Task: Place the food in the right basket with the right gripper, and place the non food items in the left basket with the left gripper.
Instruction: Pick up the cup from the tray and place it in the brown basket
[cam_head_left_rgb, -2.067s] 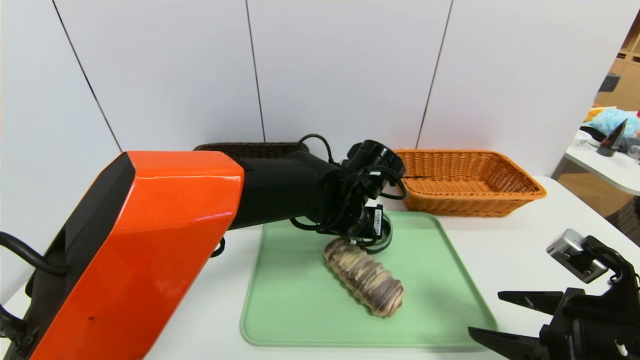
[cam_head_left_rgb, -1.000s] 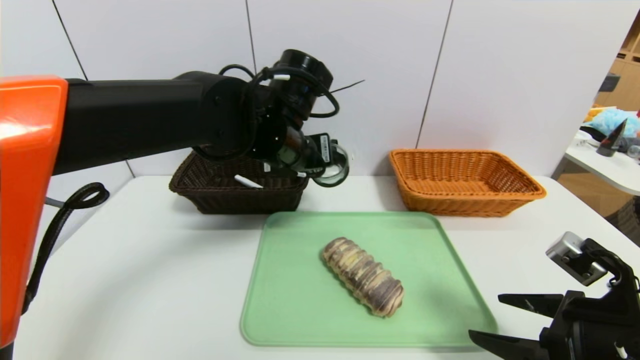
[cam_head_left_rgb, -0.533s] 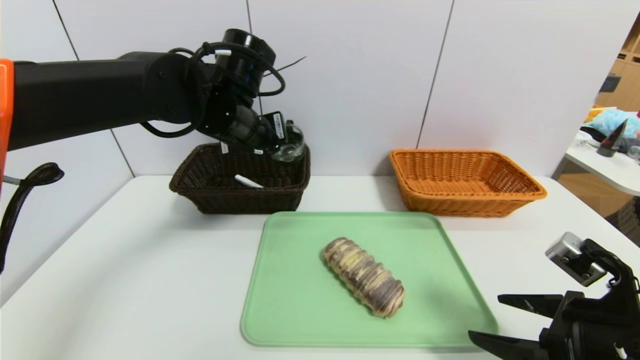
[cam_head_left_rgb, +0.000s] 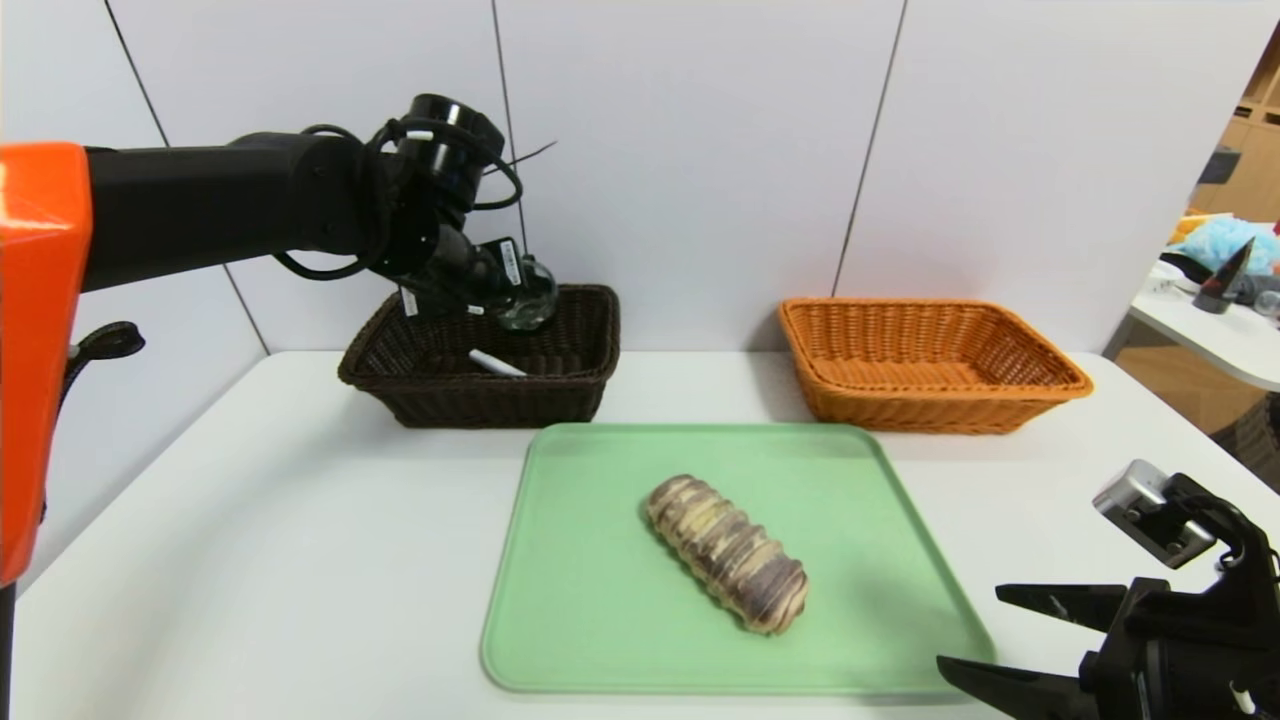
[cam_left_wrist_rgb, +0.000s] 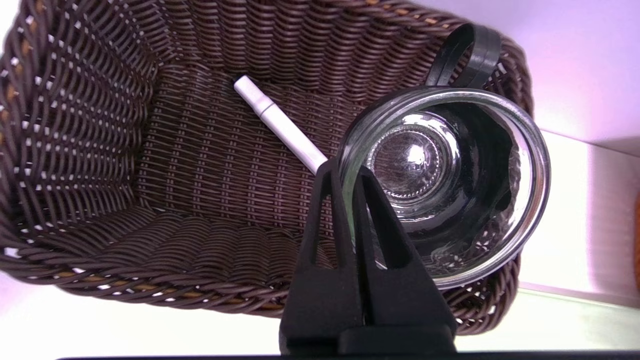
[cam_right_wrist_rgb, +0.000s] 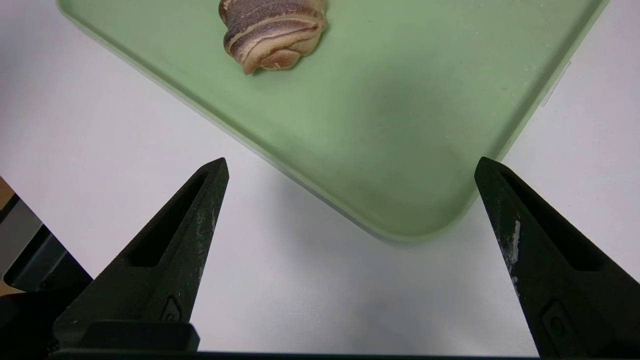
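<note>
Now left end effector (cam_left_wrist_rgb: 345, 172) pinching jar (cam_left_wrist_rgb: 445, 185) rim

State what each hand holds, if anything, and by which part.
Left hand: the glass jar, pinched by its rim, over the dark basket. Right hand: open, holding nothing.

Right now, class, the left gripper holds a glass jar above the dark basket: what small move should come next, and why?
Probably lower it, then open. The left gripper pinches the glass jar by its rim over the right end of the dark brown basket, where the white marker already lies; the jar hangs above the rim.
</note>
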